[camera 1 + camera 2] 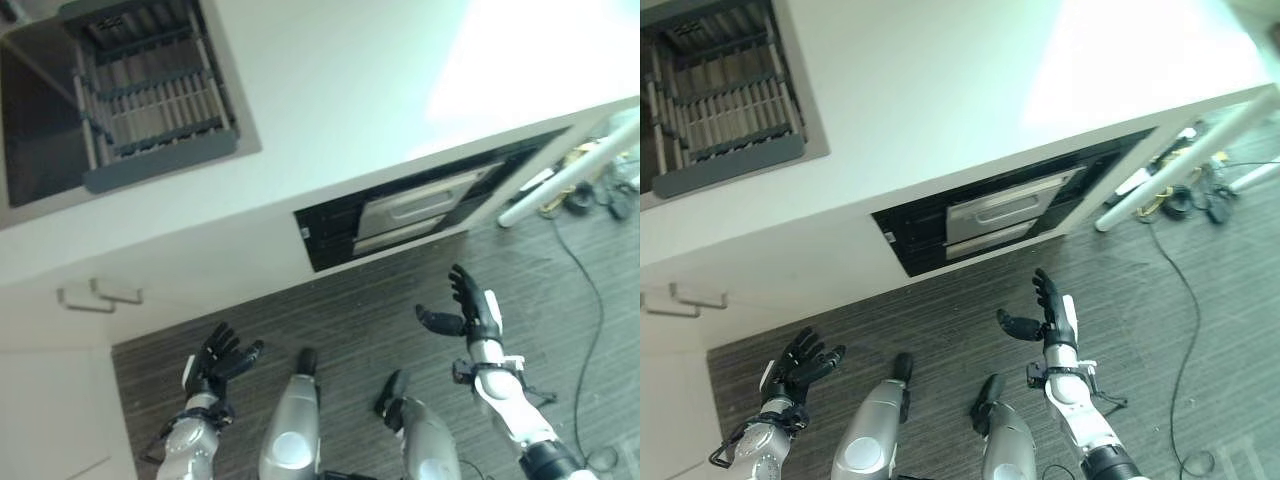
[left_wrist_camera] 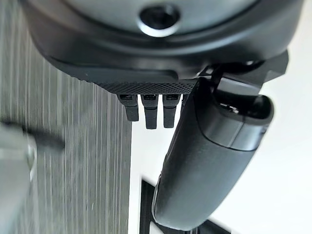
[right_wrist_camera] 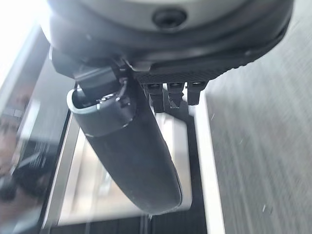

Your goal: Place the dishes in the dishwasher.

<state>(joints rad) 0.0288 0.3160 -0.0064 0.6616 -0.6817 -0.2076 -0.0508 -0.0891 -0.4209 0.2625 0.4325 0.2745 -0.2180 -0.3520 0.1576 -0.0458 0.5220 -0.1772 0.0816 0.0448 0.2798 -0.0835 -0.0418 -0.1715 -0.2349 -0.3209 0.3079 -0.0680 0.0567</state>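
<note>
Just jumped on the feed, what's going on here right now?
Nothing is being handled yet. Both hands hang open and empty over the striped floor: the left hand low by the white cabinet front, the right hand raised before the dark recessed appliance under the white counter. A rack with tines sits in the counter's sunken opening at the left. I can't make out any dishes.

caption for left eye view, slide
Both hands, left and right, open and empty above the floor, before the counter.
</note>
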